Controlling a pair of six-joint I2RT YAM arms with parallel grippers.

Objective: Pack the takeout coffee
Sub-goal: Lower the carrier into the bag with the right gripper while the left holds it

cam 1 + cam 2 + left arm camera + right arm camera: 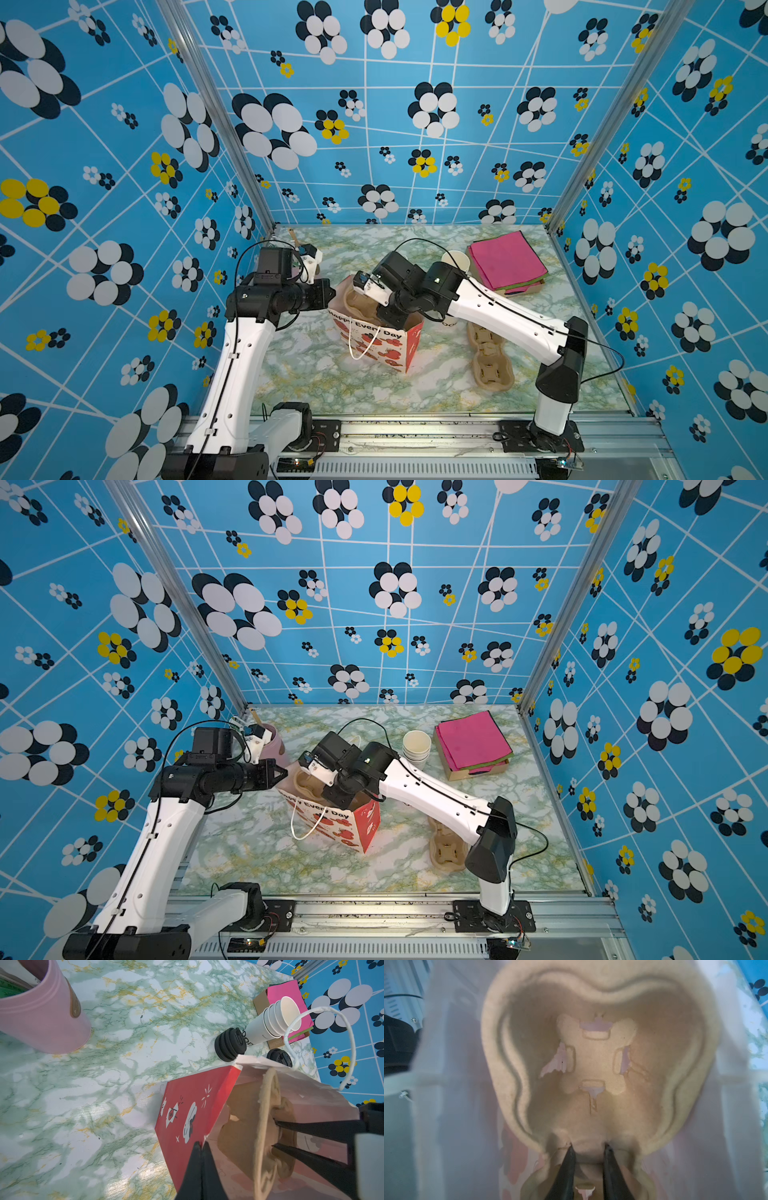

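Takeout coffee (279,1058): only its black lid is seen, in the left wrist view, just past the rim of the paper bag (376,347). It stands on the bench (316,374) outside the bag, on the bag's side toward the right edge. In both top views it is almost wholly covered by the right arm.

Paper bag: stood upright at the middle of the bench with its mouth open. "Happy Every Day" is read in both top views, and the red side panel is shown best in the left wrist view.

Left gripper (201,1144): its jaws are pressed together on the top edge of the bag's red panel. This pinch is made out only in the left wrist view.

Right gripper (589,1147): lowered into the bag, its jaws pinched on the middle ridge of the cup carrier (596,1059). The pinch is shown in the right wrist view and from the side in the left wrist view. In both top views it is hidden by the wrist.

Stack of lids (228,1045): seen only in the left wrist view, just beside the base of the stack of cups (417,744).

Spare carrier (490,357): laid near the front edge, partly under the right arm.

Napkin box (507,262): set in the far right corner.

Pink container (272,742): set in the far left corner.
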